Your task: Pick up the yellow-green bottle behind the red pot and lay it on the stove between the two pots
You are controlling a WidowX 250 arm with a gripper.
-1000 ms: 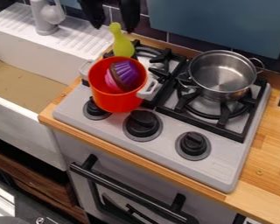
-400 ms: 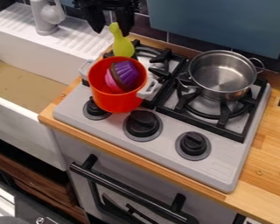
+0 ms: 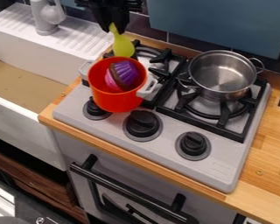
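The claw (image 3: pixel 113 30) is at the upper end of the yellow-green, bottle-shaped object (image 3: pixel 124 47). Its fingers are drawn close together, with the object's narrow neck between them. Firmness of the grip: cannot be told. The object is roughly upright directly below the claw; its base is hidden.

Just below the object, on the camera side of the claw, is the orange-red pot (image 3: pixel 117 101) with pale grey handles. It contains a purple, brown and pink cupcake-shaped item (image 3: pixel 124 74). The shiny steel pot (image 3: pixel 222 78) is to the camera's right of the claw. All stand on the grey stove (image 3: pixel 221 168), set on the light wooden desk (image 3: pixel 271 151) below the claw.

Cautions (judgement): a grip this high on a smooth, tapering neck may let the object slip or swing. Insufficient lift could catch its base on the red pot's rim, tipping that pot.
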